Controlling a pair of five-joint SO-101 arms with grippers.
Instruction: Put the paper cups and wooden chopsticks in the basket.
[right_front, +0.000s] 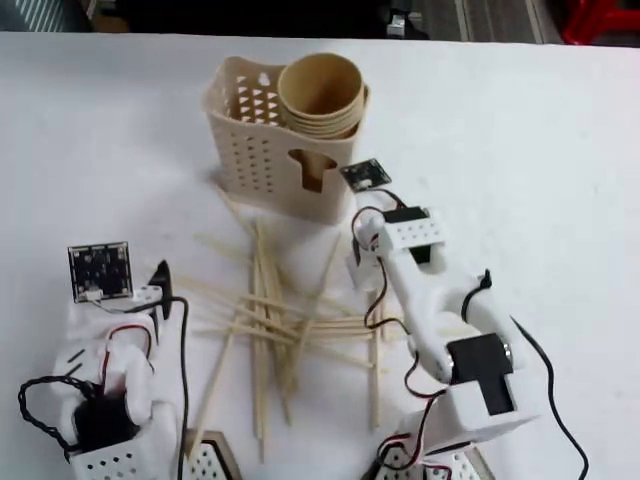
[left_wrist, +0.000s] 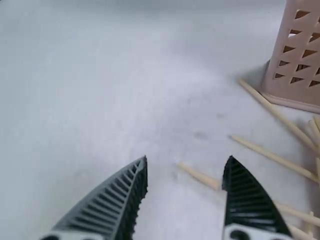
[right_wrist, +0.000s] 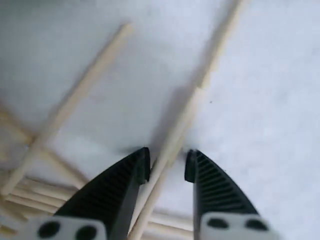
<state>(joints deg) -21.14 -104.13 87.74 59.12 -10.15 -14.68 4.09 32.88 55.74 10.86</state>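
We watch right gripper (right_wrist: 167, 152), jaws narrow astride two chopsticks (right_wrist: 182, 120); thin sticks may slip free on closing. Left gripper (left_wrist: 188, 159) gapes wide.

Your left arm (right_front: 135, 385): folded back at near left, wrist low. Left gripper (left_wrist: 184, 167) points toward far side, low over table (right_front: 530, 130), jaws spread wide.

Your right arm (right_front: 430, 300): based near right, stretched toward far left, wrist pitched down. Right gripper (right_wrist: 166, 164) aims steeply down at table, jaws narrowly apart, not closed, tips close to surface.
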